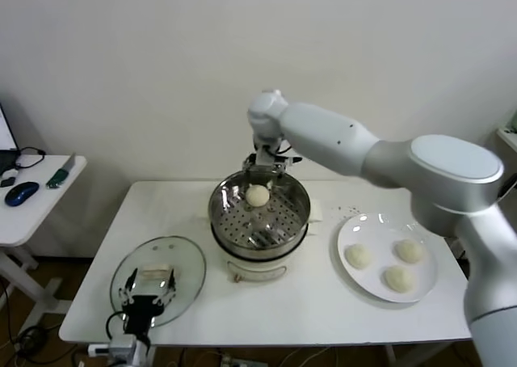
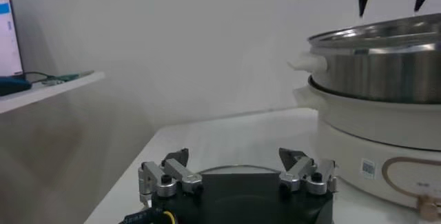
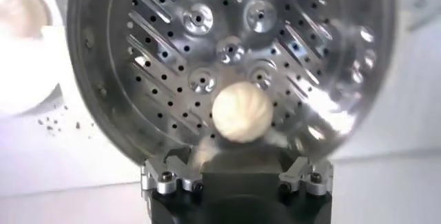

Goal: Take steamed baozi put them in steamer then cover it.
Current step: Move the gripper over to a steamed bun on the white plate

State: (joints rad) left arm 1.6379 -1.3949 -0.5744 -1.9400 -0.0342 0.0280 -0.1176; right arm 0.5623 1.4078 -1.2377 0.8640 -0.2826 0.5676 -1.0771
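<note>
One steamed baozi [image 3: 242,112] lies on the perforated floor of the steamer [image 1: 295,193], directly beneath the right pincer [image 1: 263,170], whose fingers are spread and hold nothing. The head view shows three more baozi [image 1: 358,256] on a plate [image 1: 347,229] and the left pincer [image 1: 151,288], spread over the cover [image 1: 187,263] on the counter [image 1: 323,306].
</note>
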